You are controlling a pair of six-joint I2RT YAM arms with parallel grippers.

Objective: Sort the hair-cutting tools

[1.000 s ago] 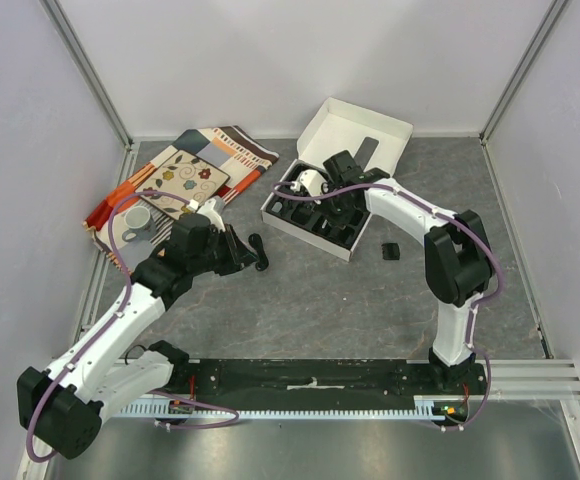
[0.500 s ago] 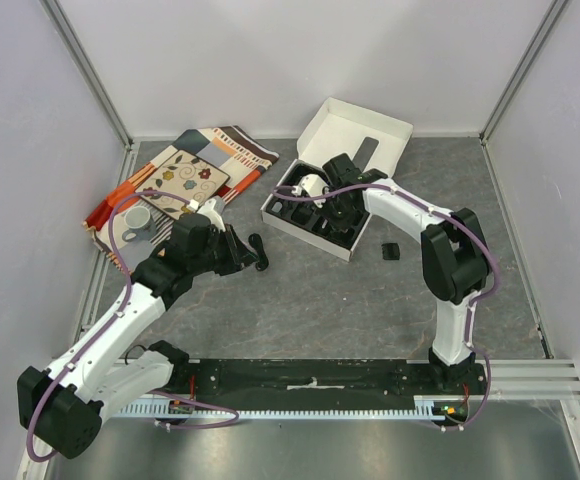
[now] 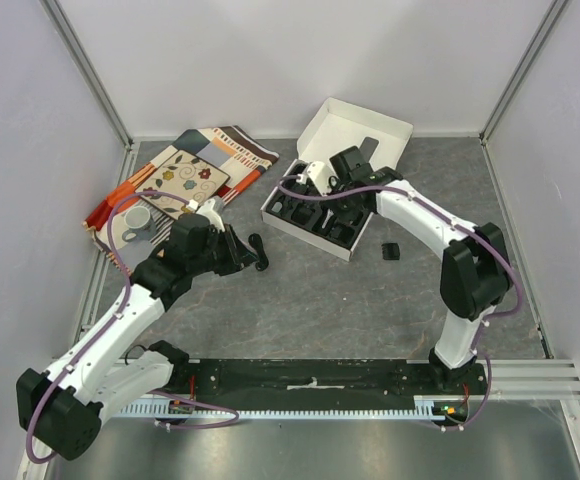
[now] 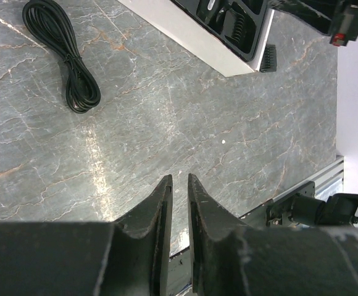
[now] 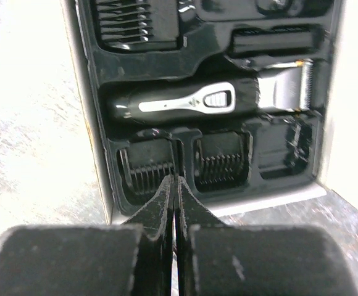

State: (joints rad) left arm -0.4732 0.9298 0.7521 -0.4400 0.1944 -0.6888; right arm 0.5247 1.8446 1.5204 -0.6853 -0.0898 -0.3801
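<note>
The black-and-silver clipper (image 5: 185, 102) lies in the black tray of the white box (image 3: 275, 215). Black comb attachments (image 5: 145, 166) sit in slots around it. My right gripper (image 5: 176, 177) is shut and empty, just above the divider between two comb slots; in the top view it (image 3: 338, 200) hangs over the tray. A coiled black cord (image 4: 62, 52) lies on the table, also in the top view (image 3: 259, 250). My left gripper (image 4: 179, 179) is empty, closed to a narrow gap, next to the cord (image 3: 242, 250). A small black comb piece (image 3: 391, 251) lies loose right of the box.
The box's open lid (image 3: 355, 135) stands at the back. A white cup (image 3: 135, 220) sits on a patterned cloth (image 3: 195, 165) at the left. The box's white wall (image 4: 191, 40) and the loose comb piece (image 4: 268, 58) show in the left wrist view.
My right gripper has risen and drawn back a little over the tray, and its elbow has swung right. The left arm and the cord have not moved.
</note>
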